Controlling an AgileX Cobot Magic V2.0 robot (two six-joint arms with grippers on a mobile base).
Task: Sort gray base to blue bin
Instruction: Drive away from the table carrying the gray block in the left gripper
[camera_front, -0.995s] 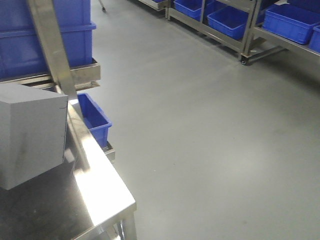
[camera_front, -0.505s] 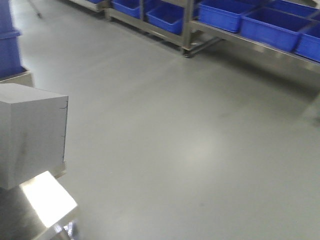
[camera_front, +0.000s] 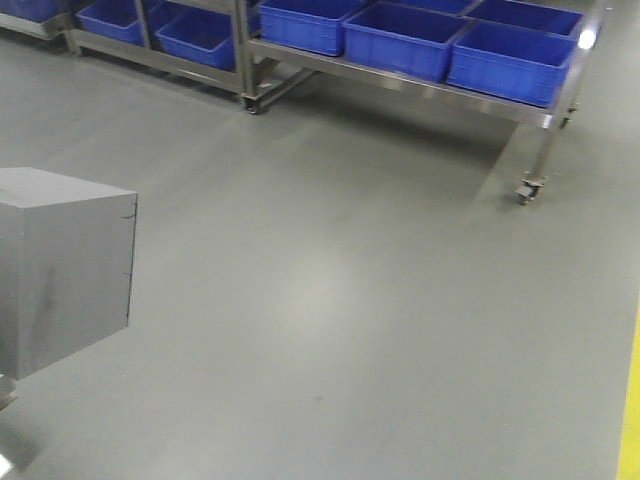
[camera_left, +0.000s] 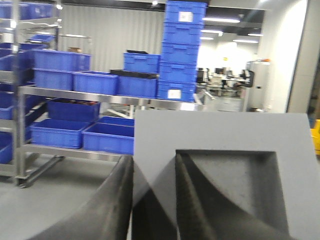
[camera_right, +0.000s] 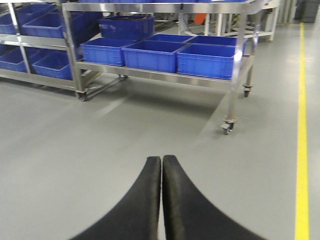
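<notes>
Left wrist-mounted view: left fingers (camera_left: 107, 205) clamp a wall of the light gray matte box-shaped base (camera_left: 225, 145); right fingers (camera_right: 145, 200) sit pressed together, empty. Likely the carrying step; next comes release over a bright blue plastic bin (camera_front: 510, 55) ahead.

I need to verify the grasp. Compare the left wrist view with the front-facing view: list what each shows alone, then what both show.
Left wrist only: the left gripper pinching the gray base by one wall, one finger in its square recess; a tall stack of blue crates. Front-facing only: the base's plain outer faces, a rack caster, a yellow floor line. Both: the gray base, blue bins on steel racks, gray floor.
</notes>
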